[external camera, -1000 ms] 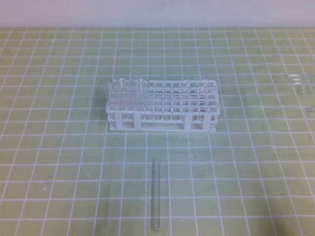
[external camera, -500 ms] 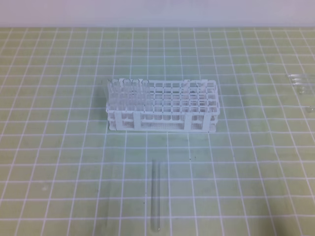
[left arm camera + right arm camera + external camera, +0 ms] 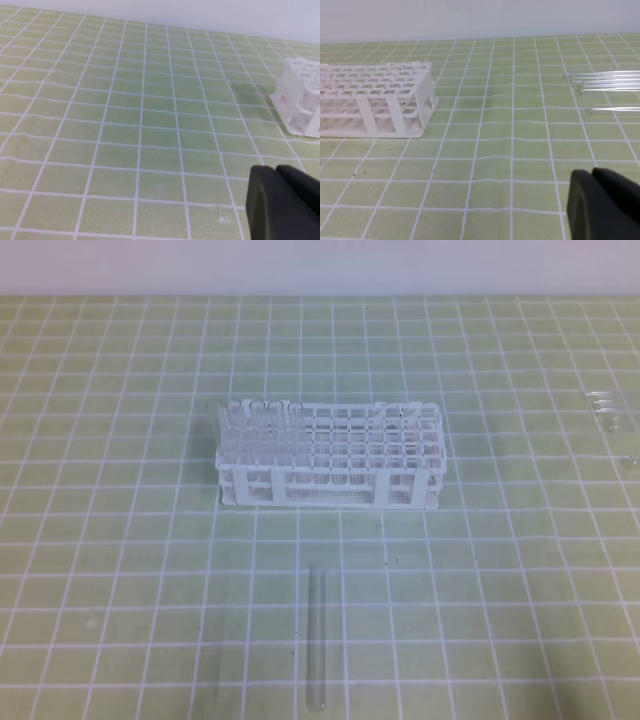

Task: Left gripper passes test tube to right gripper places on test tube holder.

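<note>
A clear glass test tube (image 3: 318,640) lies alone on the green grid mat, pointing toward the rack, near the front edge. The white lattice test tube holder (image 3: 330,455) stands mid-table, with several clear tubes (image 3: 256,428) upright in its left end. Neither arm shows in the exterior high view. In the left wrist view my left gripper (image 3: 274,172) sits low at the bottom right, black fingers pressed together and holding nothing, with the holder (image 3: 302,97) far off at the right edge. My right gripper (image 3: 592,175) is likewise shut and empty, the holder (image 3: 375,97) off to its left.
Several spare glass tubes (image 3: 607,80) lie side by side on the mat at the far right, with one more (image 3: 615,109) just in front of them; they also show as spare tubes (image 3: 607,405) at the right edge. A pale wall borders the mat's far side.
</note>
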Motion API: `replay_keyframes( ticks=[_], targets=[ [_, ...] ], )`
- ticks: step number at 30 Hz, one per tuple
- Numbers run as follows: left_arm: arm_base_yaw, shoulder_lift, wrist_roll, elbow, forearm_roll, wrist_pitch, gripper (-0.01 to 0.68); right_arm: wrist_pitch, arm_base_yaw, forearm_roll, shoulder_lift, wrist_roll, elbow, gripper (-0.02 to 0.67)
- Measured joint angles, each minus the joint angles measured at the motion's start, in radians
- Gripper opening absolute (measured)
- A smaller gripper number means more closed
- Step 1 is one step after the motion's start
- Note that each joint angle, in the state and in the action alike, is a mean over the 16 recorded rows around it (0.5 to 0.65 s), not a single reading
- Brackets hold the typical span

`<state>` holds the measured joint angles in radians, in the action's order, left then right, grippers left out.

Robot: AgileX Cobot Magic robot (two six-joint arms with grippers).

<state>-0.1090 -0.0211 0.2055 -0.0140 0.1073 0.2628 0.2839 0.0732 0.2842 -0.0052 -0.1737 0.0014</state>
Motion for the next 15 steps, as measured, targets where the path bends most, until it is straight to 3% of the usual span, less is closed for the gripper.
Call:
replay_keyframes(
  ticks=[15],
  targets=[
    [0.000,0.000,0.083,0.000,-0.121,-0.108,-0.002,-0.095,0.000,0.069,0.000,0.000,0.000,-0.015]
  ],
)
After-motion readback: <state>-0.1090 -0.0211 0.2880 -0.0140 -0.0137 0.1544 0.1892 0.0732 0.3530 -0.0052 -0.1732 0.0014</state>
